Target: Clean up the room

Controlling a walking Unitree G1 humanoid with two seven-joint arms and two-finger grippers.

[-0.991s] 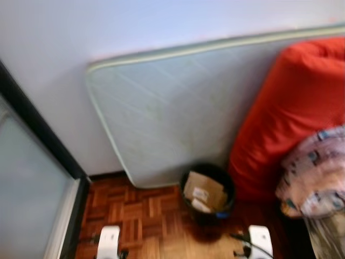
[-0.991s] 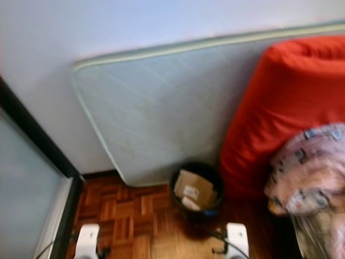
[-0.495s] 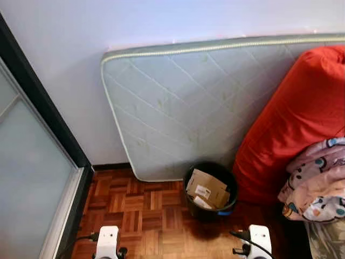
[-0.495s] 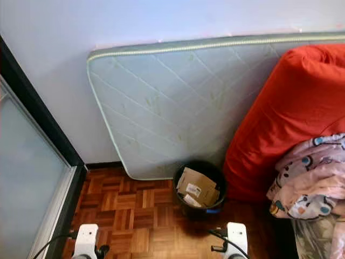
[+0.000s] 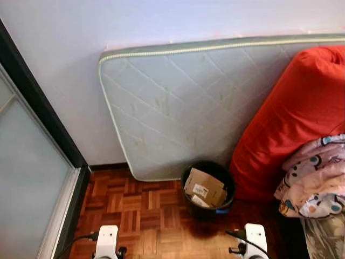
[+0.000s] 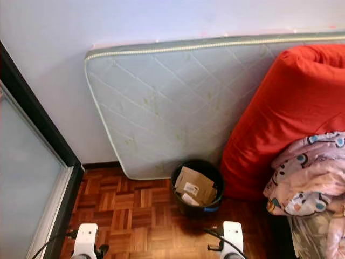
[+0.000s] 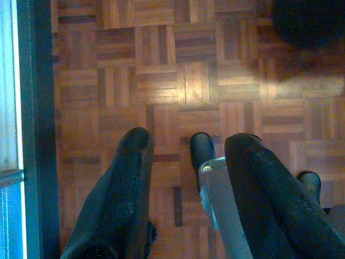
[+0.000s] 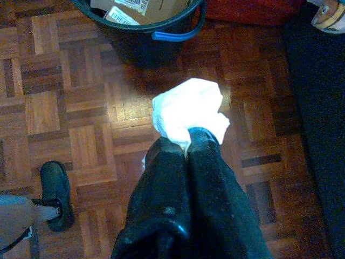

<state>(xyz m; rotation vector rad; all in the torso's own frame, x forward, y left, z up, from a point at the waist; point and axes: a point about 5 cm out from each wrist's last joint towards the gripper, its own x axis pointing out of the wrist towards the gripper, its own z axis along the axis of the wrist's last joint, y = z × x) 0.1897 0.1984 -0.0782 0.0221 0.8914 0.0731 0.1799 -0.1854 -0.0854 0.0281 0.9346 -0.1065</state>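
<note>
The pale quilted mattress [image 5: 183,108], leaning on its long edge against the white wall [image 5: 81,32], runs out of frame on the robot's right, partly covered there by a big red cushion-like bag [image 5: 294,124]. A pink patterned blanket [image 5: 315,181] is cut off at the right edge, and what it lies on cannot be made out. A dark-framed frosted glass door [image 5: 29,178] stands on the left.

On the wood parquet floor [image 5: 140,210], close to the mattress's lower edge and beside the red bag, stands a round black waste bin [image 5: 208,191] with a blue handle, holding folded brown cardboard with a white label [image 5: 204,189].

In the right wrist view, the right gripper [image 8: 187,141] has its two black fingers pressed together on a crumpled white paper wad [image 8: 186,109], held above the floor just short of the bin. The paper is overexposed, so its folds are hard to read.

The left gripper [image 7: 186,148] hangs over bare parquet near the door frame, fingers spread apart and holding nothing.
</note>
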